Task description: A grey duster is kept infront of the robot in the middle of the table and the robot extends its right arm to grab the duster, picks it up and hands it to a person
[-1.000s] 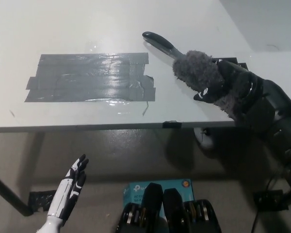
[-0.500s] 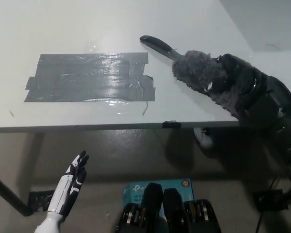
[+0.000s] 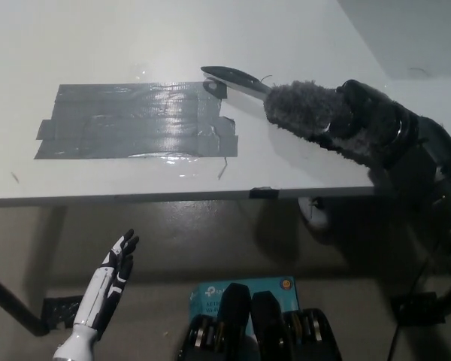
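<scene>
The grey duster (image 3: 304, 110) has a fluffy head and a dark handle (image 3: 233, 77) that points up-left over the table. My black right hand (image 3: 364, 120) is shut on the fluffy head at the table's right side. The handle tip reaches the corner of the grey tape patch (image 3: 135, 120); whether the duster is lifted off the surface cannot be told. My white left hand (image 3: 105, 289) rests low at the lower left, below the table edge, with fingers apart and nothing in it.
The white table (image 3: 135, 45) fills the upper picture, its front edge running across the middle. A blue box (image 3: 244, 289) lies on the floor below. A table leg (image 3: 15, 308) slants at the lower left. No person is in view.
My right hand has turned the duster, so its handle has swung left and slightly down toward the tape patch. The left hand has barely moved.
</scene>
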`<state>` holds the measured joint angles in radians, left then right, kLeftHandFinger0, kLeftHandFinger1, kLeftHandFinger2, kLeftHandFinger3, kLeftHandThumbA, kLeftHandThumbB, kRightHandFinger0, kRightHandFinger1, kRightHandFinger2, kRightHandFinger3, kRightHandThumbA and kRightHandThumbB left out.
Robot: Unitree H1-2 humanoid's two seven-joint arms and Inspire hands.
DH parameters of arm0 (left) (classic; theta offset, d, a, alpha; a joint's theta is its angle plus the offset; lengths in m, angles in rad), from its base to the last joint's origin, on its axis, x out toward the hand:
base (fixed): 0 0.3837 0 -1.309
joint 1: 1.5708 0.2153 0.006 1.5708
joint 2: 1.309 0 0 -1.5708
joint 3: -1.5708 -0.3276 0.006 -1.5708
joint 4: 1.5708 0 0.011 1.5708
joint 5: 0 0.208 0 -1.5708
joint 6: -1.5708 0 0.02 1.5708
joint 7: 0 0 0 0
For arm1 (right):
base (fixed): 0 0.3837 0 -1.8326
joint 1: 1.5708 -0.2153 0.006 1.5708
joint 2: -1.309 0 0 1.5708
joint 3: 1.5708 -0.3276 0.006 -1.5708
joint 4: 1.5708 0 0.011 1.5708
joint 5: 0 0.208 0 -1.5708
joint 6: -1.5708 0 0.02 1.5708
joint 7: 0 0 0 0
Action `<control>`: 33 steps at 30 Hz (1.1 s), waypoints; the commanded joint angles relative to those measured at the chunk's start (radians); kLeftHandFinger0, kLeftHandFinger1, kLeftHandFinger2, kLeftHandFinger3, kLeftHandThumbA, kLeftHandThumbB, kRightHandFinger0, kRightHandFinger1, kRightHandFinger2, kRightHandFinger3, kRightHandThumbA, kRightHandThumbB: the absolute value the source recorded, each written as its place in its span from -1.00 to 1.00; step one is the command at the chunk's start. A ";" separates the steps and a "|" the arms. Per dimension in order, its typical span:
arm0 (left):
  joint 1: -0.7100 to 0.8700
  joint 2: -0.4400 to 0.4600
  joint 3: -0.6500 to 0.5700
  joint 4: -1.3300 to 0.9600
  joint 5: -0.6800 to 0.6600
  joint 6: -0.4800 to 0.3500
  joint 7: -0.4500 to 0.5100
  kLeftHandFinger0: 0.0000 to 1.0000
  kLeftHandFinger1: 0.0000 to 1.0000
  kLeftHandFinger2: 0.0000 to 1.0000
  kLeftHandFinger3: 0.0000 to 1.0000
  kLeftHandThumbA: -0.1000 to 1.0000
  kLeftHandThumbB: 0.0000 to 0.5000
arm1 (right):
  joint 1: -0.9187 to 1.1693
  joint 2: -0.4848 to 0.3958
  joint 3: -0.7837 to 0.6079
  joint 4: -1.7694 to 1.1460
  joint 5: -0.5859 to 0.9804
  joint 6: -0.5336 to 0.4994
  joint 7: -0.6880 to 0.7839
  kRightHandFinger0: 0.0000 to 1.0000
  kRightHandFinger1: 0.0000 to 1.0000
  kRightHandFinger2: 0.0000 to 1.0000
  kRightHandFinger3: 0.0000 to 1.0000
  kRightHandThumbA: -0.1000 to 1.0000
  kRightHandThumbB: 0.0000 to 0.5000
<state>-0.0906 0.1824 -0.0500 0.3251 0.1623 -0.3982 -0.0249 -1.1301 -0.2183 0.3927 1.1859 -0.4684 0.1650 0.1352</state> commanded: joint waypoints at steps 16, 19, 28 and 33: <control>-0.027 0.012 0.013 -0.002 -0.035 -0.019 -0.012 1.00 1.00 1.00 1.00 1.00 0.12 | 0.055 0.075 -0.506 -0.317 0.487 0.247 0.231 -1.00 -0.20 0.59 1.00 -1.00 -0.36; -0.032 0.015 0.012 0.004 -0.028 -0.030 -0.009 1.00 1.00 1.00 1.00 1.00 0.07 | 0.054 0.093 -0.575 -0.391 0.565 0.305 0.245 -1.00 -0.36 0.57 1.00 -1.00 -0.29; -0.033 0.015 0.012 0.005 -0.026 -0.029 -0.008 1.00 1.00 1.00 1.00 1.00 0.05 | 0.078 0.104 -0.527 -0.568 0.906 0.305 0.184 -1.00 -0.53 0.51 1.00 -1.00 -0.27; -0.036 0.014 0.011 0.006 -0.030 -0.021 -0.011 1.00 1.00 1.00 1.00 1.00 0.06 | 0.114 0.089 -0.411 -0.675 1.198 0.305 0.039 -1.00 -0.39 0.52 1.00 -1.00 -0.25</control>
<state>-0.1006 0.1820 -0.0493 0.3355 0.1435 -0.3946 -0.0350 -0.9813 -0.1120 -0.1231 0.8118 0.0674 0.3854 0.3145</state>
